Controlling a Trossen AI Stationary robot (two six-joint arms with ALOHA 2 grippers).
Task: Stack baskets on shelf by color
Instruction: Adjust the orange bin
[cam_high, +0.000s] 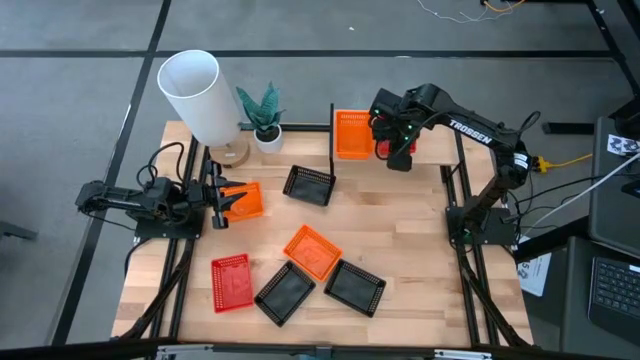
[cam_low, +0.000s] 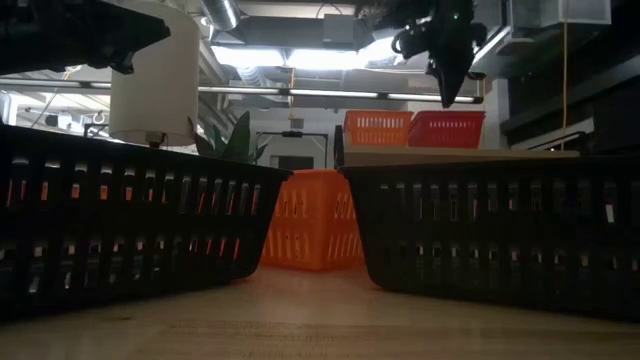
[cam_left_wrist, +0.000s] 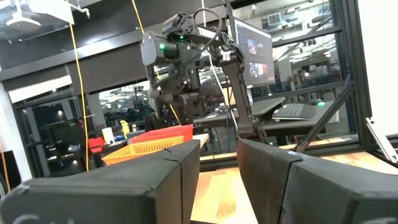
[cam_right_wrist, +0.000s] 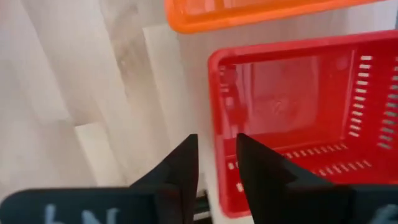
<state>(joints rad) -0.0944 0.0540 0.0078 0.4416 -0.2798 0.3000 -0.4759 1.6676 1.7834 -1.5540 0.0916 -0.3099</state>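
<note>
The right gripper (cam_high: 393, 140) is seen above the shelf (cam_low: 460, 156) at the far side of the table, directly over a red basket (cam_high: 397, 148) that sits there beside an orange basket (cam_high: 351, 134). In the right wrist view its two dark fingers (cam_right_wrist: 183, 165) are drawn close together with only a narrow gap between them, and nothing is pinched; the tips hang just over the near rim of the red basket (cam_right_wrist: 298, 112), apart from it as far as can be judged. In the low view the gripper (cam_low: 450, 85) is shown clear above both shelf baskets, not touching them.

The step in hand is judged to be the placing of a red basket on the shelf next to the orange one, with the release apparently done. The next move would call for the arm to be lifted away without the rim being caught, and then for another basket to be fetched from the table.

The left gripper (cam_high: 218, 200) is held raised at the left side of the table, next to an orange basket (cam_high: 243, 201); its fingers (cam_left_wrist: 267, 168) are spread with a clear gap, and nothing is held.

On the tabletop (cam_high: 420, 240) remain a black basket (cam_high: 309, 184) near the middle and, towards the near edge, a red basket (cam_high: 232, 281), an orange basket (cam_high: 312, 251) and two black baskets (cam_high: 285, 293) (cam_high: 355, 287).
</note>
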